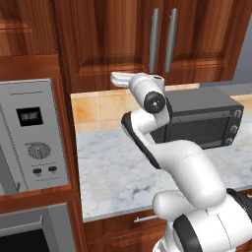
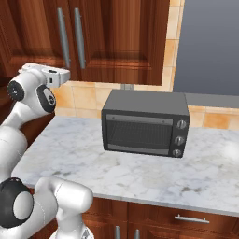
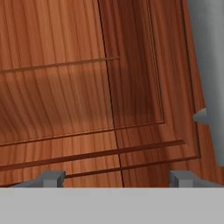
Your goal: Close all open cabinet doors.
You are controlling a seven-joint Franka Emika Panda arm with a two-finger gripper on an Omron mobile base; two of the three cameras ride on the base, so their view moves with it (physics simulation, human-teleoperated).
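Our claw (image 3: 117,177), fingers spread and empty, faces a cabinet door (image 3: 87,87) close ahead. Beyond it, the door's silver handle (image 3: 210,65). We should push flat against the panel, slowly, until it seats.

Both base views flank the arm, sharing the toaster oven (image 1: 204,118); hand view presses close against cabinet doors (image 3: 65,87).

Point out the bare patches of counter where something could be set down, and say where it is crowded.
The marble counter is bare left of and in front of the toaster oven, and to its right. It is tight behind the oven, against the backsplash.
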